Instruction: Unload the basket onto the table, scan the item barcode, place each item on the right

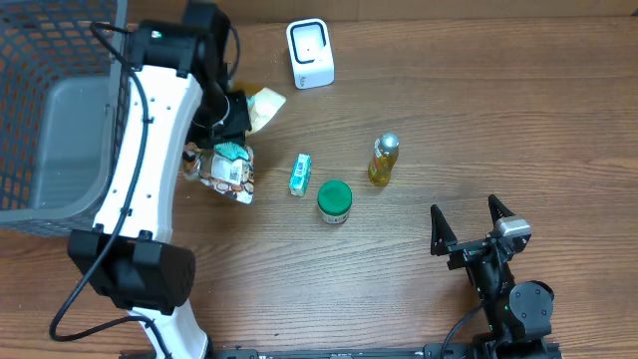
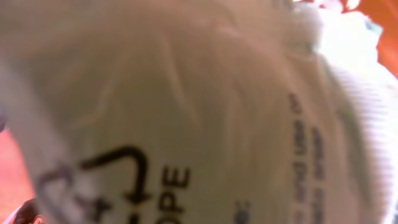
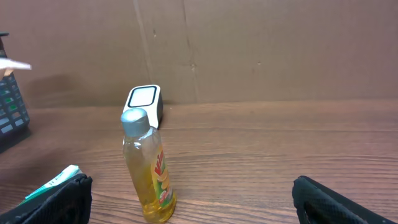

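Two grippers: your left gripper (image 1: 242, 110) clamped the pale packet (image 1: 265, 104); your right gripper (image 1: 465, 207) gaped empty.
Packet: held up over the table's (image 1: 498, 120) left middle, left of the scanner (image 1: 310, 53).
Risk: crumpled wrap looked likely to hide the barcode.

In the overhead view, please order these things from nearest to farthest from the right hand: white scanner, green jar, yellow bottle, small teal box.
From the right hand:
1. yellow bottle, ahead and to its left.
2. green jar, farther left, mid-table.
3. small teal box, just past the jar.
4. white scanner, toward the table's far side.
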Robot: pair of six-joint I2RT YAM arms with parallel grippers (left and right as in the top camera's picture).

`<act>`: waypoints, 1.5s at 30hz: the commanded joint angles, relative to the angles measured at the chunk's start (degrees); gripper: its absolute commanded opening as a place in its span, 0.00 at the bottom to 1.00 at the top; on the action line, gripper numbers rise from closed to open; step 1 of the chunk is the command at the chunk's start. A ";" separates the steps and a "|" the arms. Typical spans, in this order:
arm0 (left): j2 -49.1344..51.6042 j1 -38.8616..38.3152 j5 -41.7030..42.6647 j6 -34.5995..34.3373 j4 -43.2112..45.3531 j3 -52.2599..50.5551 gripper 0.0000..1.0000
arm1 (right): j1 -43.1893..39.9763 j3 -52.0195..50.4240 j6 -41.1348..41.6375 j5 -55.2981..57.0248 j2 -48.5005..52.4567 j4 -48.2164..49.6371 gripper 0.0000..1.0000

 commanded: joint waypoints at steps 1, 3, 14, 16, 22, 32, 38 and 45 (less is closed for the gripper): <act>-0.15 -0.98 -9.38 -11.82 0.20 -2.23 0.04 | -0.24 -0.61 -0.07 0.28 -0.48 0.15 1.00; -0.15 -1.36 -10.03 -12.94 0.66 -3.54 0.04 | -0.24 -0.61 -0.07 0.26 -0.48 0.13 1.00; -0.15 -2.75 -11.04 -12.87 7.56 -13.64 0.04 | -0.24 -0.61 -0.07 0.26 -0.48 0.15 1.00; -0.15 -2.75 -11.04 -12.87 9.38 -16.04 0.04 | -0.24 -0.61 -0.07 0.28 -0.48 0.15 1.00; -0.15 -2.75 -10.97 -12.87 13.68 -23.23 0.04 | -0.24 -0.61 -0.07 0.28 -0.48 0.15 1.00; -0.15 -2.93 -10.38 -12.87 21.97 -32.63 0.04 | -0.24 -0.61 -0.07 0.28 -0.48 0.15 1.00; -0.15 -4.11 -10.36 -12.87 28.76 -39.26 0.04 | -0.24 -0.61 -0.07 0.28 -0.48 0.15 1.00; -0.13 -4.46 -10.38 -12.85 33.20 -42.42 0.13 | -0.24 -0.61 -0.07 0.28 -0.48 0.15 1.00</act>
